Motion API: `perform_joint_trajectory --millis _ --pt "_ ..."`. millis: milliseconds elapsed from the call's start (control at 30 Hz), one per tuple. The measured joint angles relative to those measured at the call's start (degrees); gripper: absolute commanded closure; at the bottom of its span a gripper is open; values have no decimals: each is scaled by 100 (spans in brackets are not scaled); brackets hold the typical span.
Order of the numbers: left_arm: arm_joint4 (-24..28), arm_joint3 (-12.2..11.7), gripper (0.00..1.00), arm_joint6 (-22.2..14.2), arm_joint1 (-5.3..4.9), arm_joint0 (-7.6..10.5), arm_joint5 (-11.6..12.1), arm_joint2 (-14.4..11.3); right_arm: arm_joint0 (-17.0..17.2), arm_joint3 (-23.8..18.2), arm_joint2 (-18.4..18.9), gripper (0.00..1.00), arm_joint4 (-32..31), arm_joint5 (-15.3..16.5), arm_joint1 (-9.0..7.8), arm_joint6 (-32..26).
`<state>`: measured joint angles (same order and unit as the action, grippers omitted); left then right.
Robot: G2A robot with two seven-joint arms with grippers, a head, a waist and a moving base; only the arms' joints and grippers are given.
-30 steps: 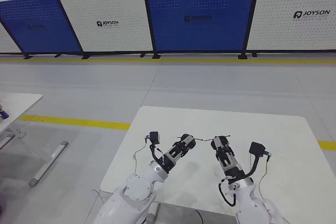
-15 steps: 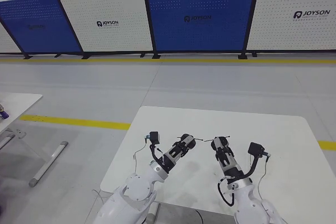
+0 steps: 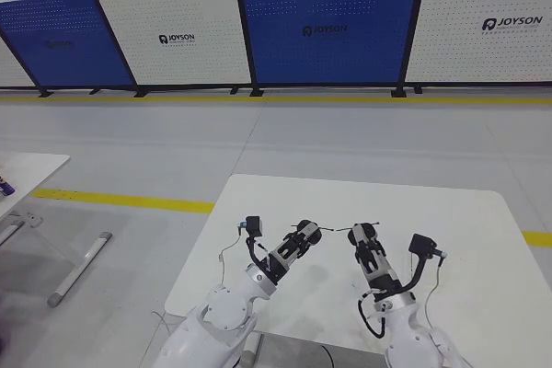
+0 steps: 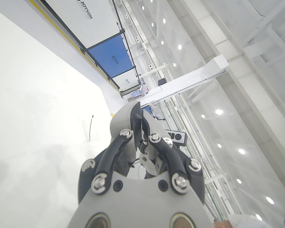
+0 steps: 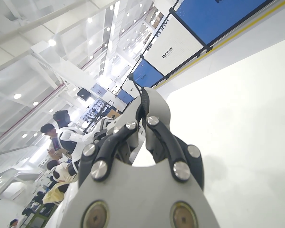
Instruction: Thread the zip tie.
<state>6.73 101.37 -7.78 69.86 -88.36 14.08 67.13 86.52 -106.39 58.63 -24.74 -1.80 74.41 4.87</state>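
Observation:
My right gripper (image 5: 142, 96) is shut on a black zip tie (image 5: 135, 84); the tie's head end sticks out past the fingertips. In the top view this gripper (image 3: 357, 234) hovers over the middle of the white table (image 3: 442, 212). Just to its left, my left gripper (image 3: 311, 229) is shut, and a thin black strand (image 3: 327, 229) runs from its tips toward the right gripper. In the left wrist view its pads (image 4: 142, 125) are pressed together with a small black nub between them. Another black zip tie (image 4: 90, 129) lies flat on the table beyond it.
The table top (image 4: 38, 96) around both grippers is bare white. Its far edge and rounded corner lie ahead. Grey floor with a yellow line (image 3: 120, 200) and blue and white partition panels (image 3: 327, 41) stand beyond the table.

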Motion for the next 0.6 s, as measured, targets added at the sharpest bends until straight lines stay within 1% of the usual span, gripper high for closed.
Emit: perform_joint_trajectory --millis 600 --pt "0 0 100 0 0 0 0 0 -60 117 -23 100 -103 0 81 -87"
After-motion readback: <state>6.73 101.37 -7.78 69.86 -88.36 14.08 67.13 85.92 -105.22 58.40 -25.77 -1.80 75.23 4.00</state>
